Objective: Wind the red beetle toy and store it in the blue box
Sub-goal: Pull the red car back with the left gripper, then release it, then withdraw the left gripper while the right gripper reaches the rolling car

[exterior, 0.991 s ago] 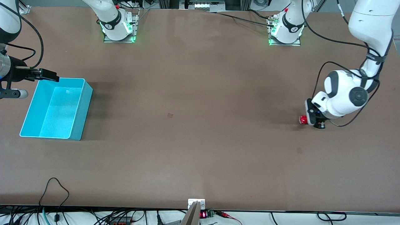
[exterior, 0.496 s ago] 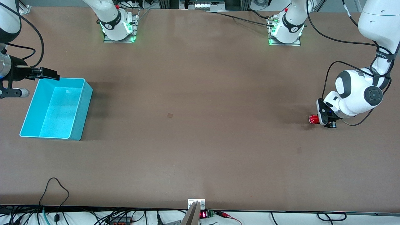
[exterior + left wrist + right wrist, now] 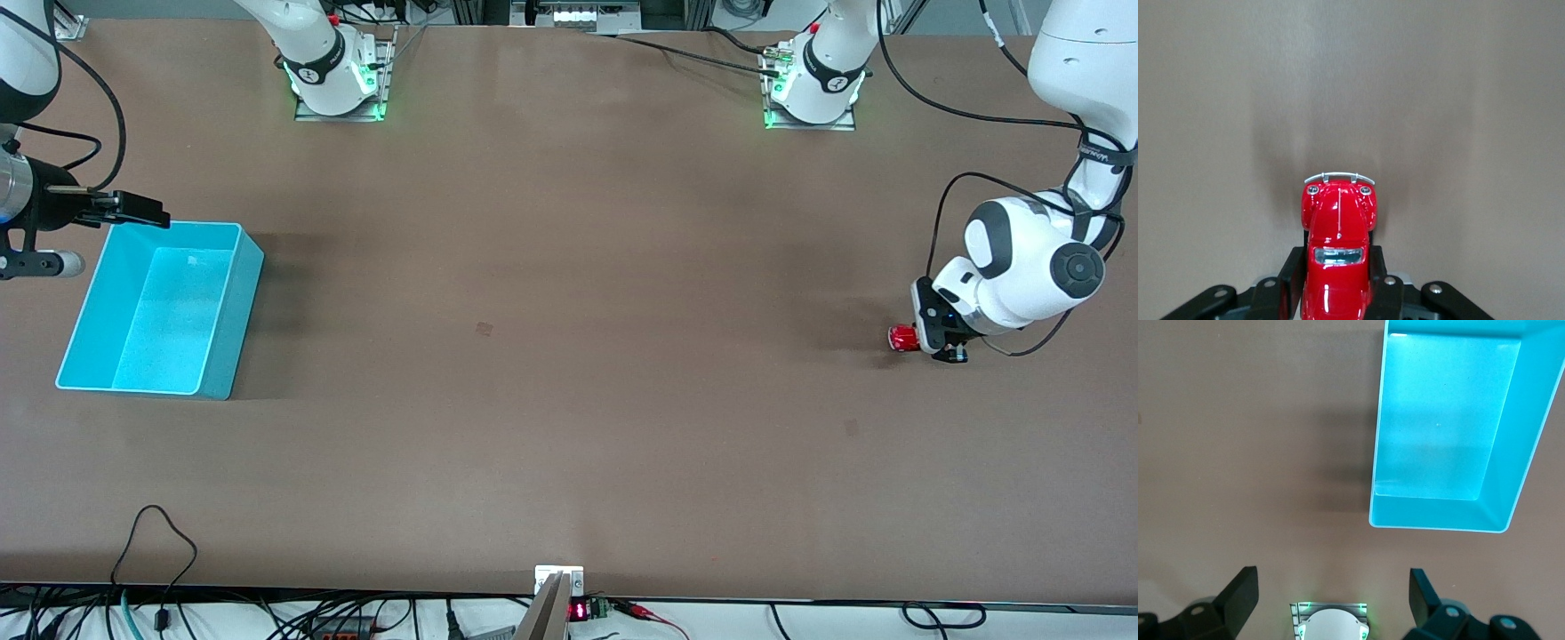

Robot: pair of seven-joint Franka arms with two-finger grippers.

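Here, my left gripper (image 3: 925, 338) holds the red beetle toy (image 3: 902, 338) low at the left arm's end of the desk (image 3: 569, 356).
Its fingers (image 3: 1290, 273) clamp the car's flanks; my right gripper (image 3: 133, 212), fingers spread wide, waits over the blue box's (image 3: 227, 302) rim; no writing I can read.

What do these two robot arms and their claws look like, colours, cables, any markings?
Both arms have glossy white shells with dark grey round joint caps and black cables looped alongside. Each base carries a black band with a white mark and glows green. The left claw and the right claw are black, with silver screws on their fingers.
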